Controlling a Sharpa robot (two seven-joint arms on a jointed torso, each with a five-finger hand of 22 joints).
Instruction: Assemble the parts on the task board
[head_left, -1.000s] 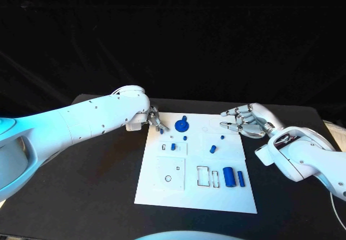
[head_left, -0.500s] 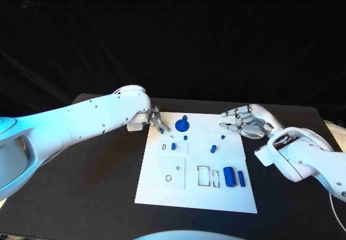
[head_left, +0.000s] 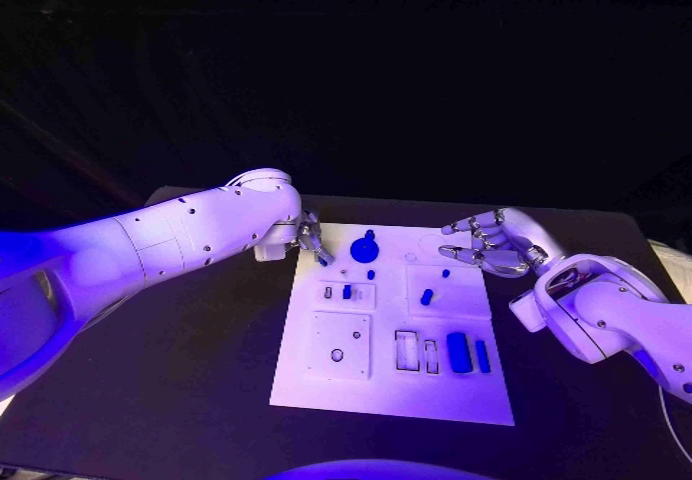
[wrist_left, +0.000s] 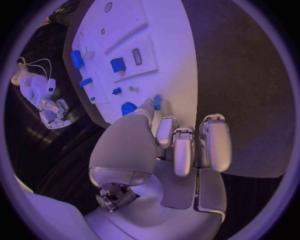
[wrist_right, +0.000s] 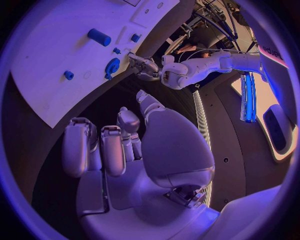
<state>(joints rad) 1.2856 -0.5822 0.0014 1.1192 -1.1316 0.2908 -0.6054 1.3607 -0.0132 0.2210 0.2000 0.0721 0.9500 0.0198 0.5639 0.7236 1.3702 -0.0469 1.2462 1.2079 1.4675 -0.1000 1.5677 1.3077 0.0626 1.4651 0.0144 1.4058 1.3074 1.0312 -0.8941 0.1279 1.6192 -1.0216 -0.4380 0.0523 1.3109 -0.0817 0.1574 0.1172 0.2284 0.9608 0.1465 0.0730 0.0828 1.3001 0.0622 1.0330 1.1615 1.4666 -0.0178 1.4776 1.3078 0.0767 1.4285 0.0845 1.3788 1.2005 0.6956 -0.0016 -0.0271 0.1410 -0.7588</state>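
Hands: left hand (head_left: 310, 243) pinches a small blue part (wrist_left: 157, 102); right hand (head_left: 488, 243) curled, holding nothing.

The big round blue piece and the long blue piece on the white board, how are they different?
The round blue piece sits at the far end of the task board, close to the left hand; the long blue piece lies near the front right, away from both hands. The round blue piece is disc-shaped with a knob on top; the long blue piece is a bar lying flat. Both are blue and rest on the board unheld.
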